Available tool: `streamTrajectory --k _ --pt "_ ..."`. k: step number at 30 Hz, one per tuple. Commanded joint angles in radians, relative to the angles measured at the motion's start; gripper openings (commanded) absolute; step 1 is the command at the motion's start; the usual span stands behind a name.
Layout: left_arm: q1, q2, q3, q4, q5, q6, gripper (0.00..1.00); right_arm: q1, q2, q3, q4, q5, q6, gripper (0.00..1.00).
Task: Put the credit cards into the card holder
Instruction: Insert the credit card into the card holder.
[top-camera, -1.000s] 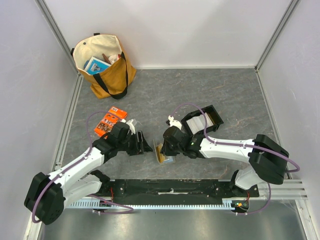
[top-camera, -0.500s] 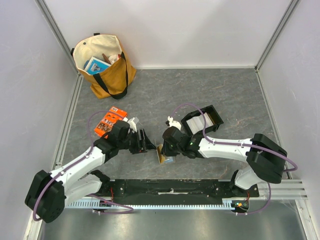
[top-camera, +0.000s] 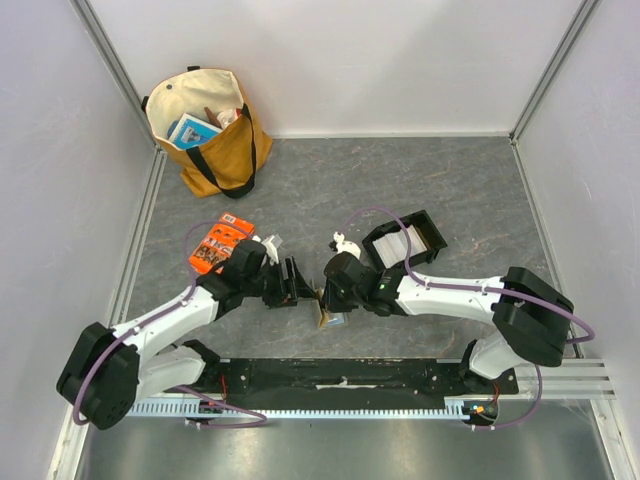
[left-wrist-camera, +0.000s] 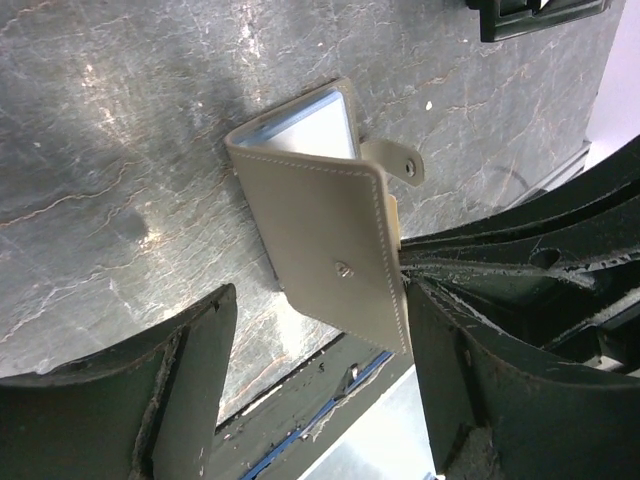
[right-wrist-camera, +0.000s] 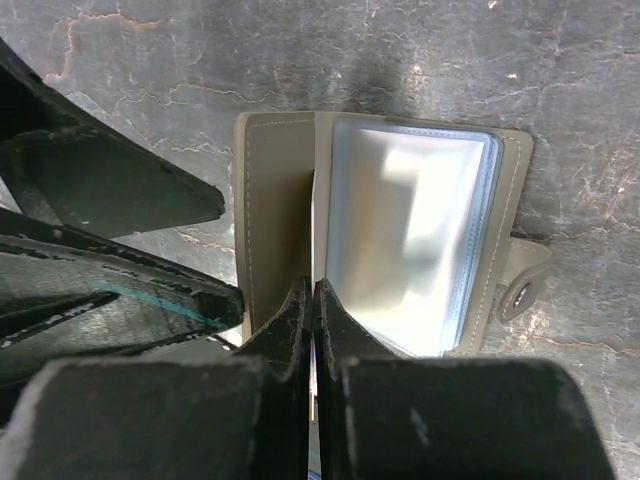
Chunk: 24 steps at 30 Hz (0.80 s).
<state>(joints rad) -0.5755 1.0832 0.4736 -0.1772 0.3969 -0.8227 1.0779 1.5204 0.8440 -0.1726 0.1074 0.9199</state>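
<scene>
The grey marbled desk carries the olive-grey card holder near its front edge. Behind and right of the holder sits a black tray, behind-left of the holder an orange packet, and far behind-left a mustard tote bag.

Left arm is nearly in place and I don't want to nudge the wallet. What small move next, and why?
Probably close the left gripper on the raised cover of the card holder: its open fingers straddle that cover, and the right gripper is shut at the inner fold, seemingly pinching something thin, so steadying should help.
</scene>
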Motion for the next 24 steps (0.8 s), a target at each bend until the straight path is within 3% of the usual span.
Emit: streamTrajectory --k 1,12,24 --pt "-0.012 0.029 0.053 0.058 0.008 -0.029 0.75 0.007 0.003 0.052 0.031 -0.009 -0.018 0.0" --pt "-0.015 0.061 0.056 0.055 0.008 -0.029 0.73 0.016 0.02 0.063 0.035 -0.025 -0.024 0.0" --pt "-0.021 -0.019 0.008 -0.016 -0.041 -0.02 0.34 0.016 0.024 0.061 0.019 -0.006 -0.013 0.0"
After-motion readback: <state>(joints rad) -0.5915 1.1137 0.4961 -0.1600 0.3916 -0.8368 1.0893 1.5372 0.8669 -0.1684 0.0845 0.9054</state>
